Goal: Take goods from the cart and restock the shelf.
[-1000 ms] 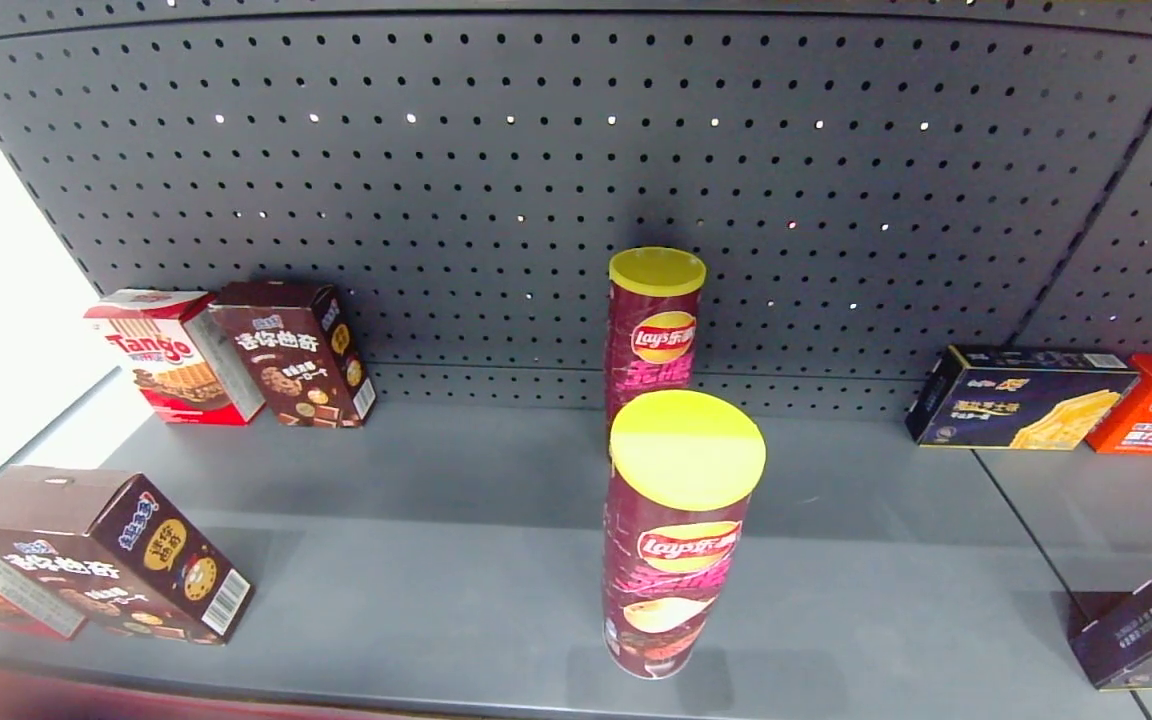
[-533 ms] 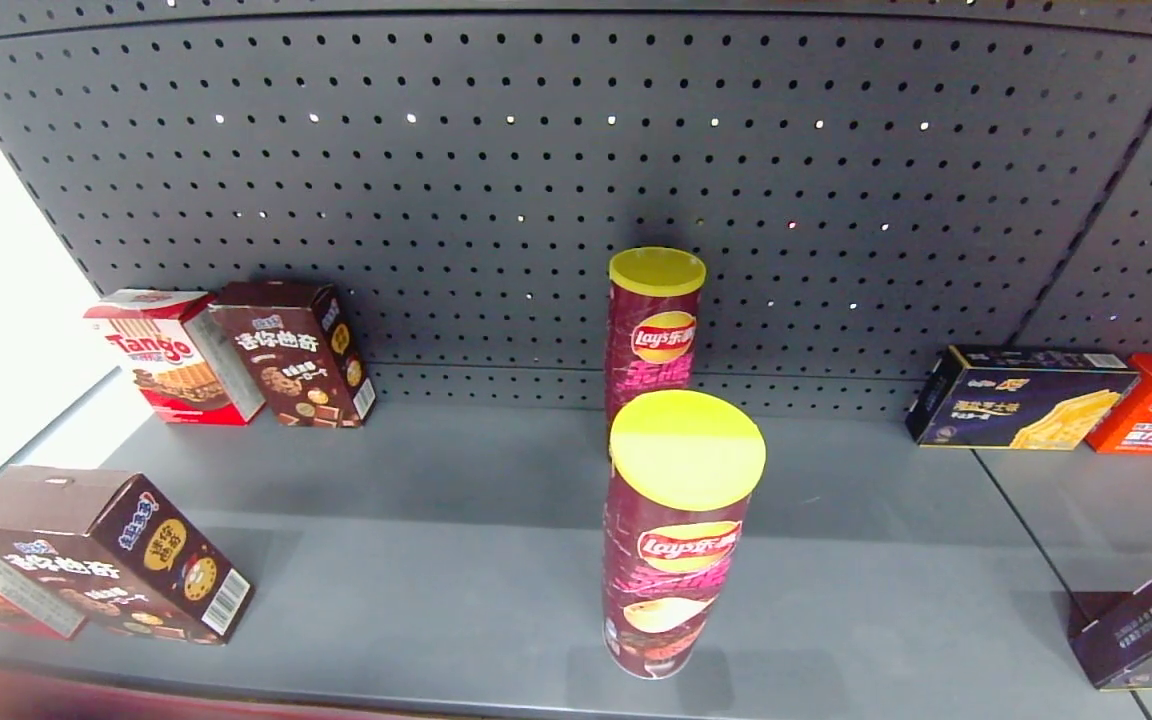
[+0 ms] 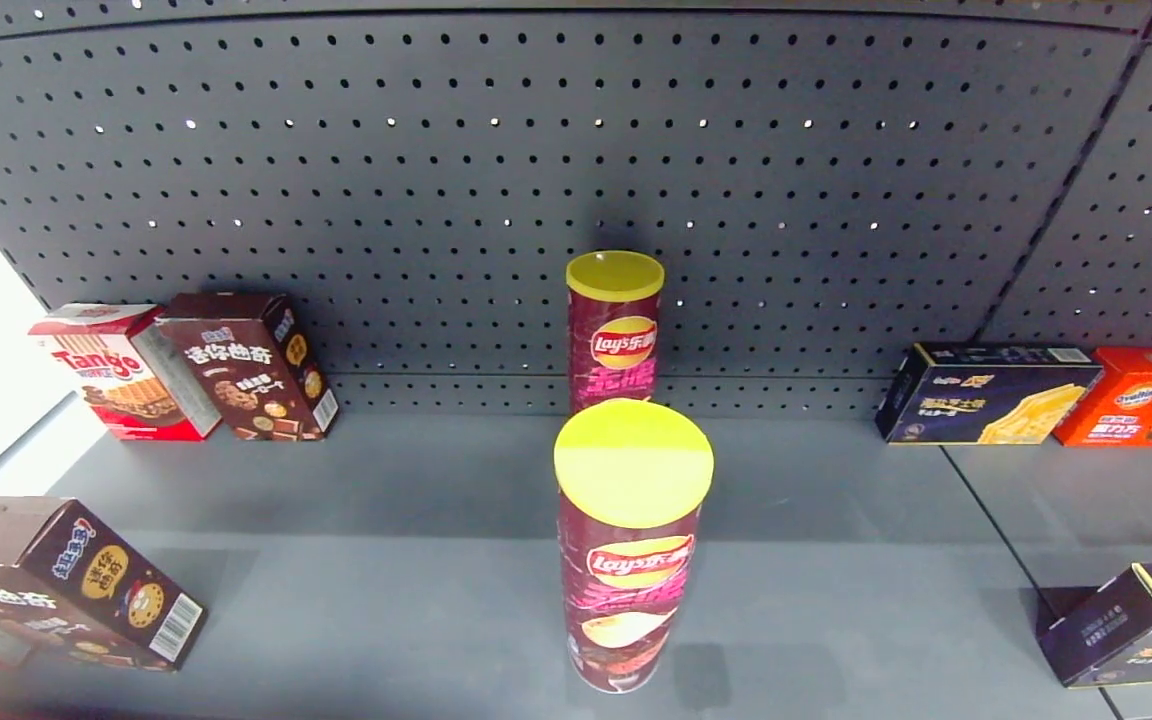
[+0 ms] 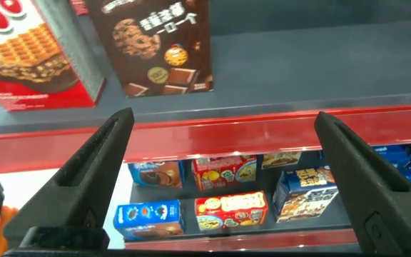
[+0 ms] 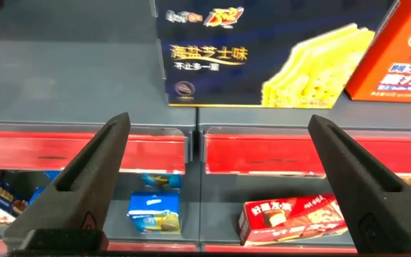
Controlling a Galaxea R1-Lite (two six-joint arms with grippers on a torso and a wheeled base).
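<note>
While front chip can (image 3: 626,590) and rear chip can (image 3: 614,340) stand upright on the shelf (image 3: 386,560), my left gripper (image 4: 223,118) and right gripper (image 5: 218,120) sit spread wide, empty.

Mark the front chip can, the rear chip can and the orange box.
front chip can (image 3: 636,563), head view, logo on its side.
rear chip can (image 3: 622,345), head view, logo.
orange box (image 3: 1141,400), head view, front face.

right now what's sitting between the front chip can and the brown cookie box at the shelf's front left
Nothing: in the head view, the stretch of grey shelf between the front chip can and the brown cookie box is bare.
</note>
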